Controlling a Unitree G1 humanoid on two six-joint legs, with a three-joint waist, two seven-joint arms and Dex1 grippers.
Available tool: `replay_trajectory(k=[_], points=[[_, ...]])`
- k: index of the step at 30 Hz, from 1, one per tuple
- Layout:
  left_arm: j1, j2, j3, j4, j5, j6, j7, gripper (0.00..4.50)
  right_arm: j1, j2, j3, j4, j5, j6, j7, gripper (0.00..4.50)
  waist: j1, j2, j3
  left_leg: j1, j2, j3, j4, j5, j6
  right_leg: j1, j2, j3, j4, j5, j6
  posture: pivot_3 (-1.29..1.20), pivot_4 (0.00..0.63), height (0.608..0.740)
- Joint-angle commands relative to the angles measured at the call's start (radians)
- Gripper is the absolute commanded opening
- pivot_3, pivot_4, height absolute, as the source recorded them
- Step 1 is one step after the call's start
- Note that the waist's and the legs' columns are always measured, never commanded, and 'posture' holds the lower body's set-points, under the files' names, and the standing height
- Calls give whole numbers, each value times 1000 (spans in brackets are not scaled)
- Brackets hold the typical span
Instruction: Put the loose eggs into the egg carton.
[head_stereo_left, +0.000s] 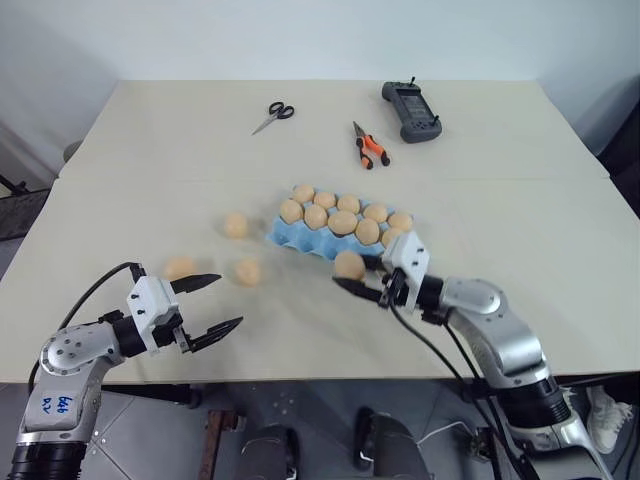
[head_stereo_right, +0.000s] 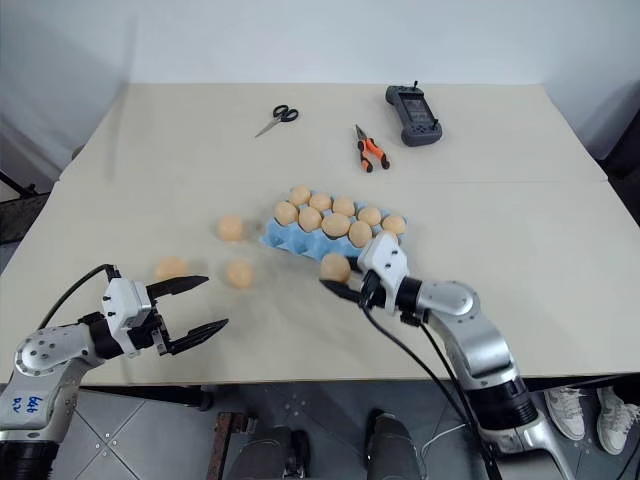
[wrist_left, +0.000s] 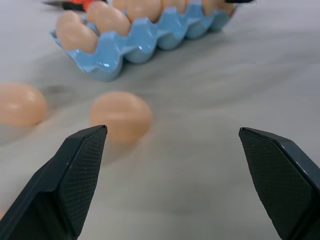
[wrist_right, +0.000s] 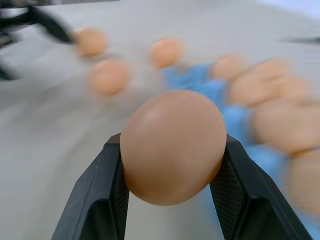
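While the right end effector (head_stereo_left: 358, 275) pinches one egg (head_stereo_left: 349, 265) just near of the blue egg carton (head_stereo_left: 290, 236), it should carry it level to an empty cup. Three loose eggs (head_stereo_left: 237, 225) lie left on the bench (head_stereo_left: 500, 180); the left end effector (head_stereo_left: 218, 303) hangs spread.

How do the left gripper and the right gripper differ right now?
The left gripper is open and empty; the right gripper is shut on an egg. The left gripper sits near three loose eggs on the table; the right gripper sits by the egg carton. Both have two black fingers.
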Motion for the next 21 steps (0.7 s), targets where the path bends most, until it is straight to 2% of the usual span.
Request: replay_trajectory(k=[1,3,11,17,21], points=[[-2,-16,-9,-51,3,3,33,4500,-27,1,-6,61,-40,-44,-21,1836,0,0,0,0,0,0,0,0,0,0,0,0,0,0,0,0,150,740],[-2,-20,-15,-61,5,6,42,4500,-37,6,-4,80,-41,-48,-12,1836,0,0,0,0,1,0,0,0,-1,0,1,-1,0,0,0,0,150,740],[20,-18,12,-92,-5,13,81,4500,-19,-10,-26,-2,-4,-12,29,4427,-3,0,0,-1,1,1,0,-1,0,0,1,-1,-1,0,0,0,150,740],[74,-18,95,-133,-18,36,157,4500,67,-64,-120,-92,100,-61,111,4473,2,0,0,-1,2,1,0,-2,0,0,2,-1,-2,0,0,0,150,740],[170,-20,185,-160,-53,71,179,4500,200,-134,-213,-151,215,-139,264,4473,3,0,0,-1,2,1,0,-4,1,0,2,-1,-3,0,0,0,150,740]])
